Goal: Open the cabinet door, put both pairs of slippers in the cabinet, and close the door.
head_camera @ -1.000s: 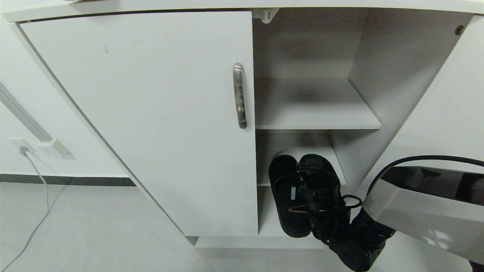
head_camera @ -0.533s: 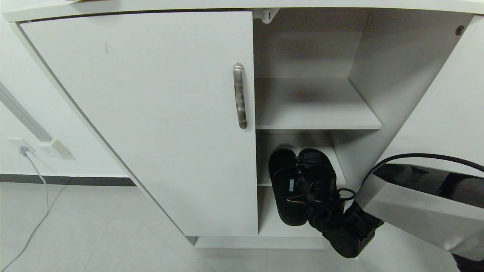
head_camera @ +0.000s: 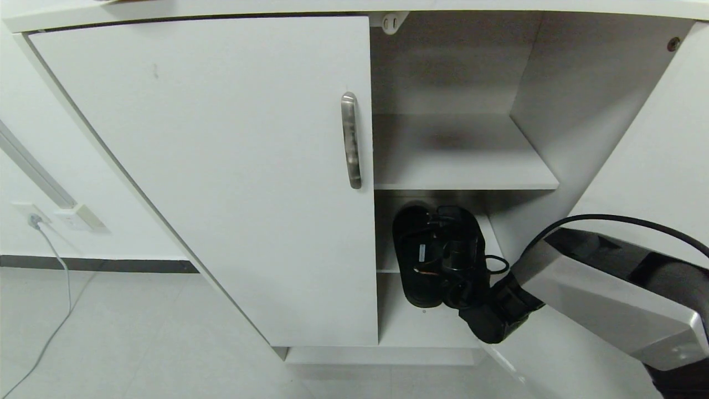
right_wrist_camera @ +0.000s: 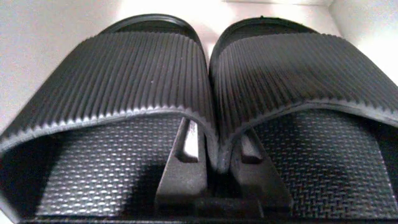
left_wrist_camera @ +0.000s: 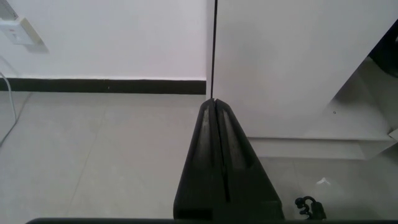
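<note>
Slippers (head_camera: 435,257): black pair, side by side, toes aimed into the cabinet (head_camera: 559,88), in the open right bay under the upper shelf (head_camera: 460,158). Heels overlap the front edge of the lower shelf (head_camera: 493,238); cannot tell if the soles rest on anything.
Right gripper (right_wrist_camera: 217,149): clamped on the pair, one finger (right_wrist_camera: 186,155) under each strap, pinching the two inner side walls together.
Why that grip: my read is that one pinch carries both shoes as a unit and keeps them parallel for the narrow bay.
Left gripper (left_wrist_camera: 215,112): fingers pressed together, nothing between them; hangs low over the floor (left_wrist_camera: 93,162) near the foot of the closed door. Looks parked clear of the work.
Doors: left door (head_camera: 221,166) closed, metal handle (head_camera: 350,141) at its inner edge; right door (head_camera: 653,155) swung wide, giving the arm room.
Surface: white shelves, smooth and flat; soles should sit steady, I judge.
Room: pale tiled floor, white wall, dark skirting (head_camera: 94,264), wall socket (head_camera: 33,217) with a grey cable (head_camera: 58,310) trailing down.
Stage: placing underway; release and door closing not yet done.
</note>
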